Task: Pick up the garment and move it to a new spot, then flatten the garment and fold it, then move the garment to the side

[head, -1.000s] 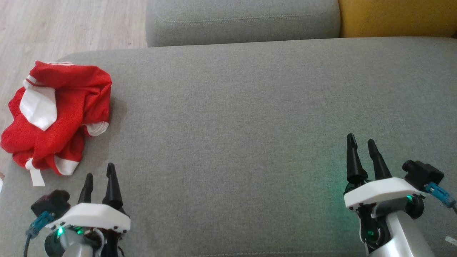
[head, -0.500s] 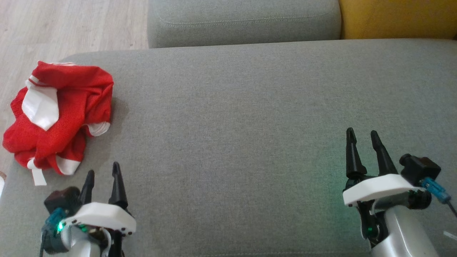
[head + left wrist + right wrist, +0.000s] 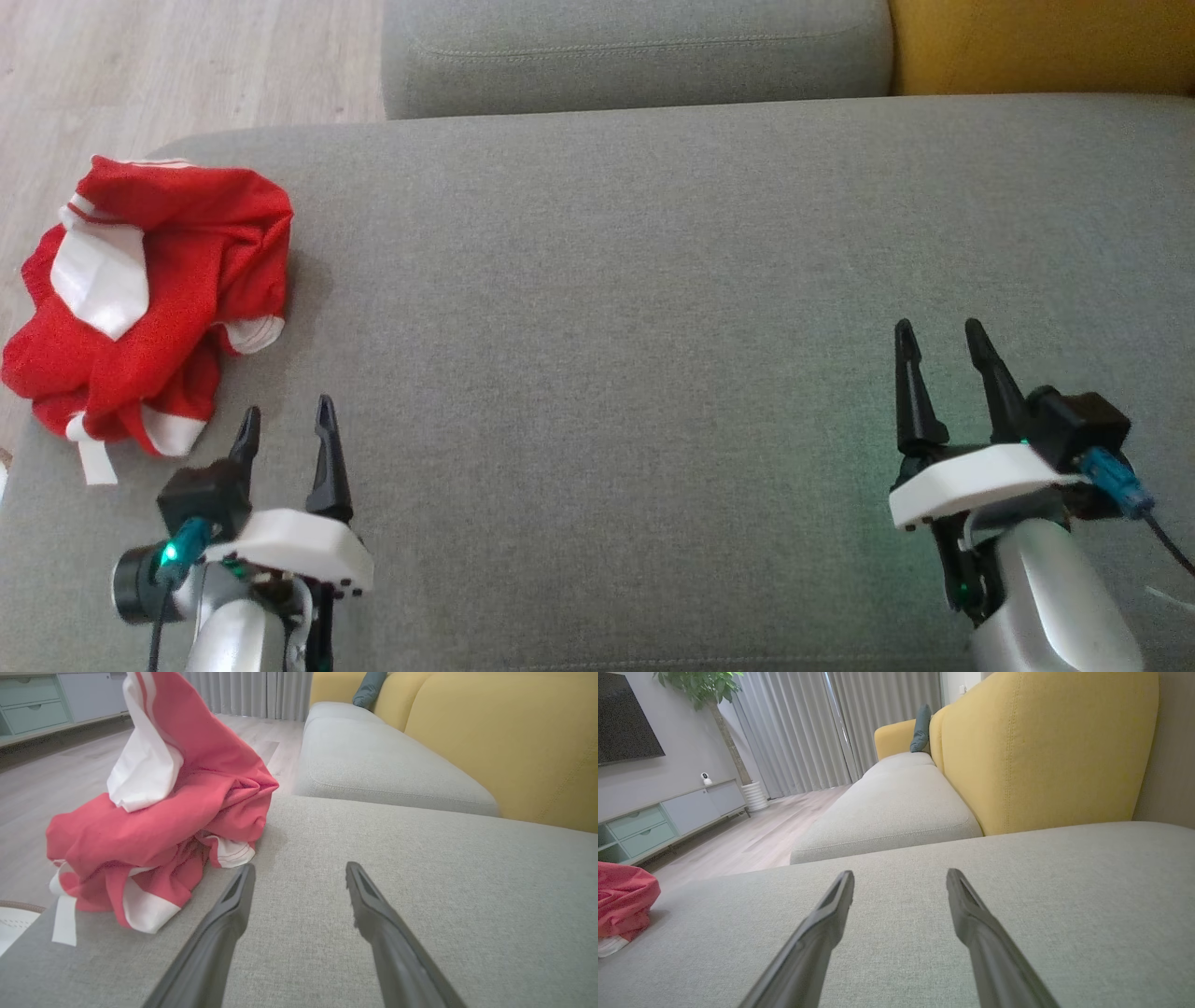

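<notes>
step: by my read you're at the very start. The garment (image 3: 149, 299) isn't picked up yet, so this is the reach and grab.
where it is: piled at the left edge of the grey seat (image 3: 607, 327), and part of it looks to hang over toward the floor (image 3: 187, 65).
left gripper (image 3: 287, 407): fingers apart, nothing in them. It's just near-right of the pile, not touching it.
right gripper (image 3: 938, 325): also spread and empty, well off to the right over bare seat.
how I'd grab: use the left one, it's the close one. Swing it left and a bit farther, then come down on a fat fold high on the heap. Skip the thin white strip trailing at the near side.
pinch: go deep, so you catch a proper bunch of cloth.
lift: straight up first, then carry right, so the overhanging part doesn't drag off the edge.
drop spot: the middle of the seat looks good, with plenty of bare room to flatten, and I'd guess both arms reach it.
risk: the cloth looks thin and slick, so a shallow pinch could slip.
garment look: red with white panels and white striped trim. It's crumpled into a tall lump and folded over itself. Can't tell collar from sleeve.
</notes>
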